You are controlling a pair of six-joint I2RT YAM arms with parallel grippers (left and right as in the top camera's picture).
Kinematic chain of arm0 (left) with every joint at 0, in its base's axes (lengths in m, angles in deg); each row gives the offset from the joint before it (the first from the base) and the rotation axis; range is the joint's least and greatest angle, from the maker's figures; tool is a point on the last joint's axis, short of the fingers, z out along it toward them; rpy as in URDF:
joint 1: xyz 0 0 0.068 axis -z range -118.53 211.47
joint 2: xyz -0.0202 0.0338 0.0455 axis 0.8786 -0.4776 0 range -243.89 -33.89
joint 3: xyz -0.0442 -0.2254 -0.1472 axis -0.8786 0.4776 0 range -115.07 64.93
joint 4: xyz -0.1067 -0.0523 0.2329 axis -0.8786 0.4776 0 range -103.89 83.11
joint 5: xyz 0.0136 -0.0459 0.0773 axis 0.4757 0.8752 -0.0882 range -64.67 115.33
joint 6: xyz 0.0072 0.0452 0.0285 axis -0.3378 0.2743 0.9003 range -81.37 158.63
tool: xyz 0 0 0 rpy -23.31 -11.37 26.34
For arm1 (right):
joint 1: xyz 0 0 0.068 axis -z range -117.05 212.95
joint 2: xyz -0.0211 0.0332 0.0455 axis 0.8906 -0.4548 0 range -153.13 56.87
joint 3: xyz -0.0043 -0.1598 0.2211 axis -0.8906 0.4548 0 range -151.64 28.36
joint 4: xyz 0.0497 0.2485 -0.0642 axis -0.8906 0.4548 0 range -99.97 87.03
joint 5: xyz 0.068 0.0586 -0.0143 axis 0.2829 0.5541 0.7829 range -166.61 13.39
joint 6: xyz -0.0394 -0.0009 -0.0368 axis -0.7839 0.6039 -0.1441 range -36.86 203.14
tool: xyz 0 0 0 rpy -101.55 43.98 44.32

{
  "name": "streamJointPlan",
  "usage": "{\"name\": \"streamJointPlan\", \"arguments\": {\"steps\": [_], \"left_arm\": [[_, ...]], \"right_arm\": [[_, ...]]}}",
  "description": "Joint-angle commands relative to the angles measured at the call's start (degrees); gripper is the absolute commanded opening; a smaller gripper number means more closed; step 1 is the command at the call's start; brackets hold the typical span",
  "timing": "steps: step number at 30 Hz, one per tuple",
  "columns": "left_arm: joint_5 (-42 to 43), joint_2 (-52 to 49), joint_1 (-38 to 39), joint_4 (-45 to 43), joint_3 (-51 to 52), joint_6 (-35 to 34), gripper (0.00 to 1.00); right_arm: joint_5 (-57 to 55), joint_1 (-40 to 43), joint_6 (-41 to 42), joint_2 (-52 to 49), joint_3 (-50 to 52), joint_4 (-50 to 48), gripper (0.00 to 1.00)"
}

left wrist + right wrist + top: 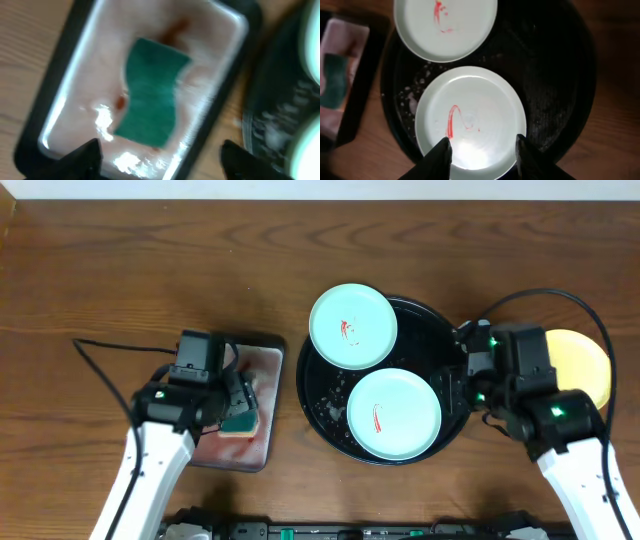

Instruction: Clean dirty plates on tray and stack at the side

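Jaws of left gripper are spread wide over sponge, nothing gripped. Right gripper jaws are parted partway above near plate.

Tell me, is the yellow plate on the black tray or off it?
Off. The yellow plate lies on the tabletop right of the black tray, partly hidden by the right arm.

Count, keyed to the one black tray
On it, two: rear mint plate, front mint plate; right of it, one yellow plate; left, one rectangular tray, one sponge.
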State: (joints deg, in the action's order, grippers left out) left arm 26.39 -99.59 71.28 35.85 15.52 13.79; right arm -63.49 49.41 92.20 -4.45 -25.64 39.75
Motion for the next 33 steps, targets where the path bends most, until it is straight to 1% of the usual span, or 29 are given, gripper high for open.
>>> {"name": "streamJointPlan", "arguments": {"steps": [1,3,5,6,8,9,10,11,14,18,19,20,22,23,26,27,28,29,30,31,33], "left_arm": [[-3.5,-6.7,-0.2,-5.8,5.1,-2.6,0.71],[-1.4,-12.2,-0.2,-11.0,6.3,-0.7,0.70],[-1.5,-18.3,-0.3,-14.3,6.3,-0.2,0.49],[-1.5,-20.0,-0.3,-15.5,6.3,0.1,0.40],[-1.5,-23.9,-0.2,-18.2,6.3,1.1,0.32],[-1.5,-26.1,-0.3,-19.5,6.3,1.5,0.25],[-1.5,-27.3,-0.3,-19.9,6.3,2.0,0.12],[-1.5,-28.2,-0.3,-19.9,6.2,2.1,0.07],[-1.4,-28.0,-0.3,-19.3,5.9,2.4,0.07],[1.5,-23.8,-0.3,-13.6,2.2,2.5,0.07],[1.6,-22.8,-0.3,-12.7,1.5,2.5,0.13],[1.6,-20.5,-0.3,-10.8,0.2,2.5,0.40],[1.6,-17.8,-0.3,-8.9,-0.3,2.5,0.55],[1.5,-16.3,-0.3,-7.6,-0.3,2.5,0.58],[1.6,-14.2,-0.2,-3.3,-0.3,2.5,0.59],[2.4,-14.4,-0.2,-0.9,-0.2,2.5,0.59],[3.5,-14.6,-0.2,-0.5,0.3,2.5,0.59],[4.3,-15.2,-0.1,-1.5,2.3,2.5,0.57],[4.3,-15.8,-0.1,-4.3,4.7,2.5,0.54],[4.3,-16.3,-0.1,-7.0,6.7,2.5,0.54],[4.3,-17.6,-0.1,-11.5,9.7,2.5,0.50]], "right_arm": [[0.7,-0.7,-0.8,0.8,-0.7,1.0,0.40],[0.7,-0.7,-0.8,0.1,-0.7,1.6,0.40],[0.7,-0.7,0.0,-0.5,-0.7,2.5,0.40],[0.7,-0.7,0.3,-0.6,-0.7,2.8,0.39],[0.7,-0.7,0.3,-1.1,-0.7,3.8,0.37],[0.7,-0.7,0.3,-1.2,-0.7,4.2,0.37],[0.7,-0.7,0.3,-1.2,-0.7,4.5,0.36],[0.7,-0.7,0.3,-1.2,-0.7,4.7,0.36],[0.7,-0.7,0.3,-1.2,-0.7,5.2,0.36],[0.7,-0.7,0.3,-1.2,-0.7,5.2,0.36],[0.7,-0.7,0.3,-1.2,-0.7,5.2,0.36],[0.7,-0.7,0.3,-1.2,-0.7,5.1,0.36],[0.7,-0.7,0.3,-1.2,-0.7,5.2,0.36],[0.7,-0.7,0.3,-1.2,-0.7,5.2,0.36],[0.7,-0.7,0.3,-1.2,-0.7,5.1,0.36],[0.7,-0.7,0.3,-1.2,-0.7,5.0,0.36],[0.7,-0.7,0.3,-1.2,-0.7,4.9,0.36],[0.7,-0.7,0.3,-1.2,-0.7,4.7,0.37],[0.7,-0.7,0.3,-1.2,-0.7,4.7,0.36],[0.7,-0.7,0.3,-1.2,-0.7,4.7,0.37],[0.7,-0.7,0.3,-1.2,-0.7,4.8,0.37]]}}
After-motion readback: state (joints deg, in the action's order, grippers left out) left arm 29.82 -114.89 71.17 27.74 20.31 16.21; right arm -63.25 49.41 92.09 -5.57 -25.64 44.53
